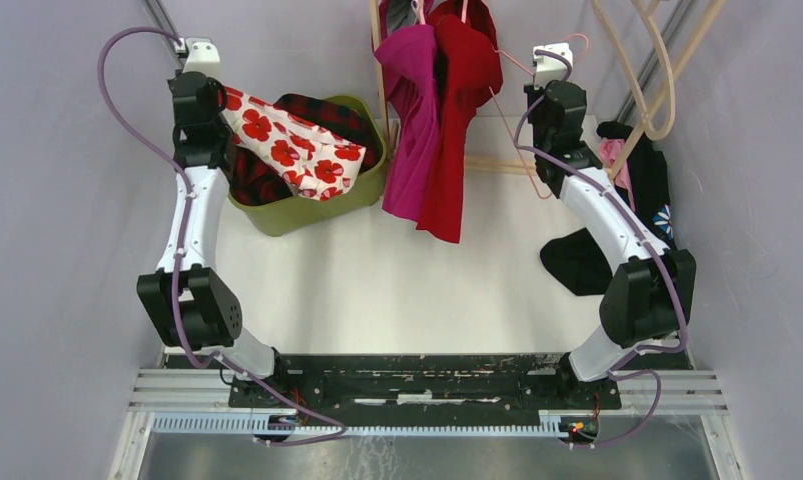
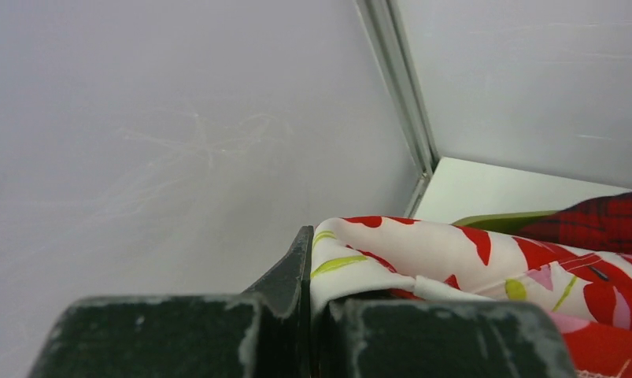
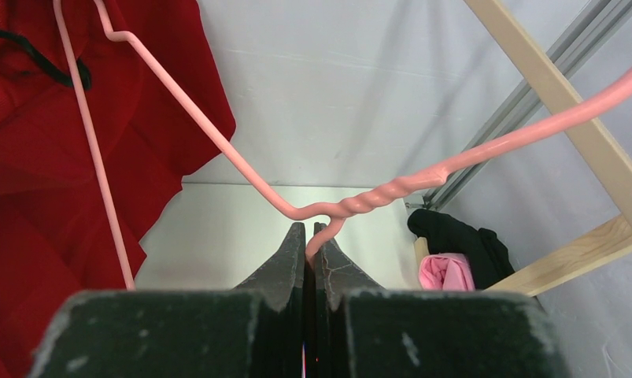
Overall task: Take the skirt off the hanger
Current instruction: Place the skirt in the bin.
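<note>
My left claw (image 2: 311, 236) is closed tight on one edge of the skirt (image 1: 297, 145), a white cloth with red flowers. In my left wrist view the fabric is pinched between the two fingers and spreads off toward the lower right of the frame. From above, this claw sits in the upper left of the picture. The skirt runs from it down and to the right, draped across the green basket (image 1: 307, 210), which stands on the table (image 1: 397, 290). A dark red checked cloth lies in the basket beside the skirt.

My right claw (image 3: 308, 232) is in the upper right of the overhead picture. Its fingers are pressed together on the pink wire hanger (image 3: 360, 203), gripping the short end of wire just below the twisted neck. From there one arm of the hanger runs to the upper left of my right wrist view and the hook sweeps off to the upper right.

The skirt and the hanger are well apart, at opposite sides of the overhead picture.

Between them, at top centre, a red garment (image 1: 462, 110) and a magenta garment (image 1: 412, 120) hang side by side, touching. A wooden rack (image 3: 548, 87) stands at the right of my right wrist view, with a black cloth (image 3: 454, 236) and a pink cloth (image 3: 446, 272) lying at its foot. Another black cloth (image 1: 577, 262) lies on the table near my right arm.
</note>
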`<action>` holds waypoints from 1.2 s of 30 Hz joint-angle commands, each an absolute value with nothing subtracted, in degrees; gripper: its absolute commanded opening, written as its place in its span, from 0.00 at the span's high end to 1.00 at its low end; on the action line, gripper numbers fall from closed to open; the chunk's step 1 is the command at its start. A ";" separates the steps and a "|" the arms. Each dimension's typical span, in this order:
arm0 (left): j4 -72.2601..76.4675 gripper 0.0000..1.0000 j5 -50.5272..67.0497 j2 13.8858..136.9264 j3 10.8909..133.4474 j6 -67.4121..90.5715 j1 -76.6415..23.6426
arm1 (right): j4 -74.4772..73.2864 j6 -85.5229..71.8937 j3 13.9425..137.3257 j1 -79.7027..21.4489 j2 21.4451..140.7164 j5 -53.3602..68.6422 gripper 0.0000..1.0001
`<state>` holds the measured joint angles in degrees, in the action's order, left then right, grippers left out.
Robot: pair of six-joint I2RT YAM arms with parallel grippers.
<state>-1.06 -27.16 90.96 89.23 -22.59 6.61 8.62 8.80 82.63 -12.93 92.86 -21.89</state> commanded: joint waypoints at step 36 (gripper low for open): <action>-12.25 0.57 -9.09 104.88 85.93 -2.26 -4.15 | 11.33 10.03 91.38 -12.00 92.13 -19.87 0.99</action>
